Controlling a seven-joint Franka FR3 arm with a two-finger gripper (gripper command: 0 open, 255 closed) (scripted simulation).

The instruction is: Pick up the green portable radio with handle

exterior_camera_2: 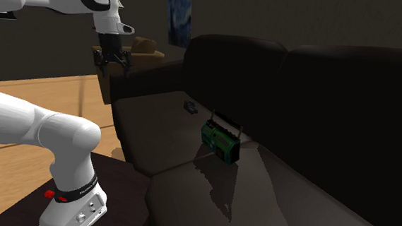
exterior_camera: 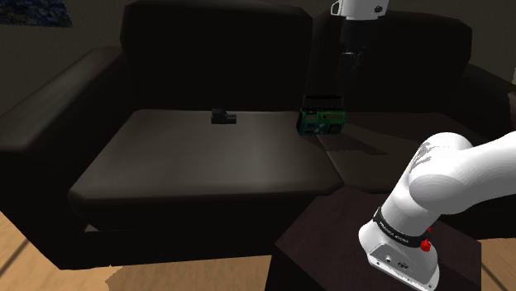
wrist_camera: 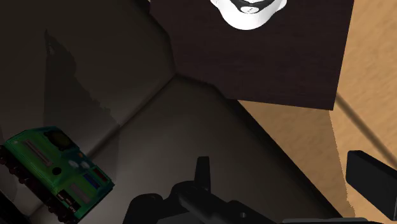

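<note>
The green portable radio (exterior_camera: pixel 321 121) stands upright on the dark sofa's seat, close to the backrest, with its thin handle raised (exterior_camera_2: pixel 221 142). My black gripper (exterior_camera_2: pixel 112 60) hangs open high above the seat's front edge, well apart from the radio and holding nothing. In the shoulder view the gripper (exterior_camera: pixel 348 70) shows dark against the backrest, above the radio. In the wrist view the radio (wrist_camera: pixel 57 172) lies off to the side of the gripper (wrist_camera: pixel 286 184), whose fingers (wrist_camera: pixel 202 173) stand wide apart over the seat's edge.
A small dark object (exterior_camera: pixel 222 116) sits on the seat cushion (exterior_camera: pixel 207 157) farther along from the radio. The dark stand (exterior_camera: pixel 331 240) is right in front of the sofa, on a wood floor (exterior_camera_2: pixel 44 100). The armrest (exterior_camera: pixel 50 107) and backrest bound the seat.
</note>
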